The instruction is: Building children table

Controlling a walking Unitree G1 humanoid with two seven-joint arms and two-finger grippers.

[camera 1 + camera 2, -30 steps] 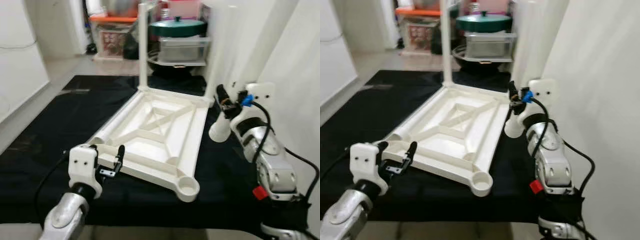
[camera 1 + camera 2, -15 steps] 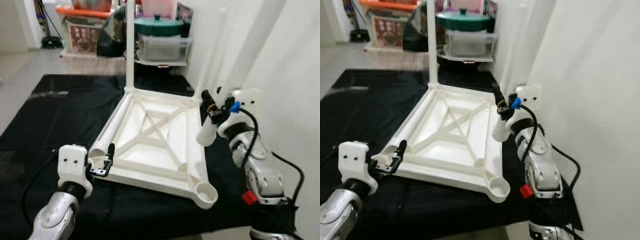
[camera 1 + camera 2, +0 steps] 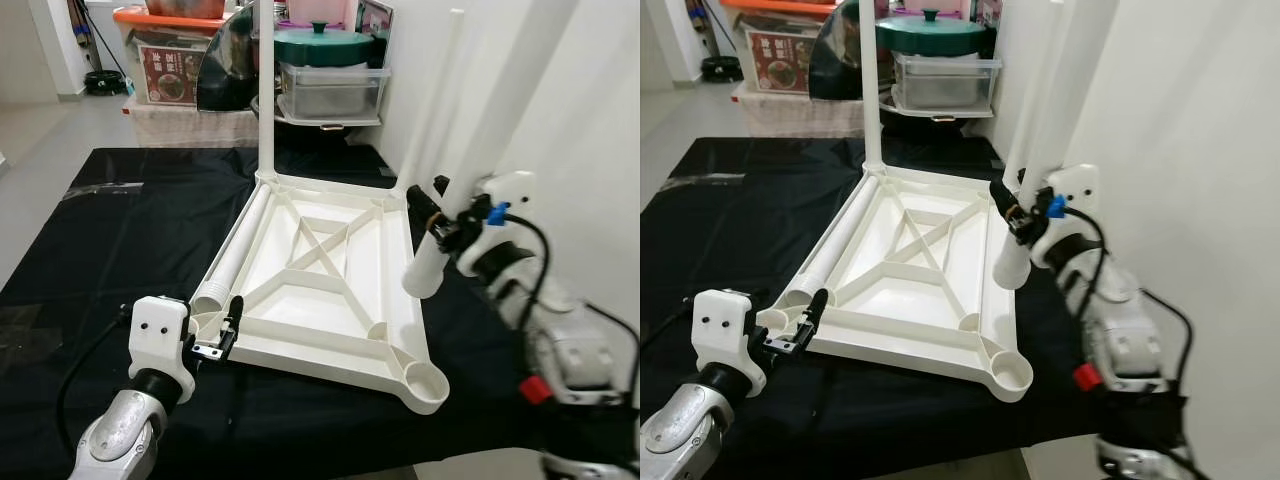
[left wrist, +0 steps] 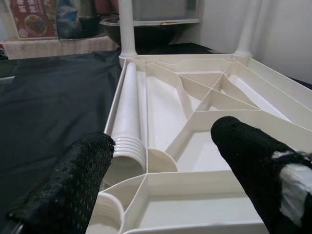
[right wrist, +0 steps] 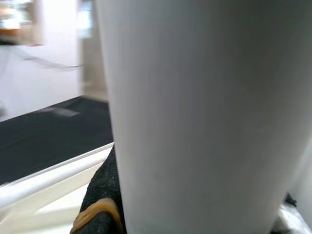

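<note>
Holding 1 white table leg (image 3: 470, 170) tight: right gripper (image 3: 440, 212), right of frame | left gripper (image 3: 228, 322) spread wide at upside-down tabletop (image 3: 330, 290) corner, lower left

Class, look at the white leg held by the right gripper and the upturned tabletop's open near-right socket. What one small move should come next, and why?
Probably swing the right gripper toward the robot and lower the leg over the near-right socket. The leg's bottom end hangs above the tabletop edge, short of that socket, while the left gripper, jaws open, is at the near-left corner.
</note>
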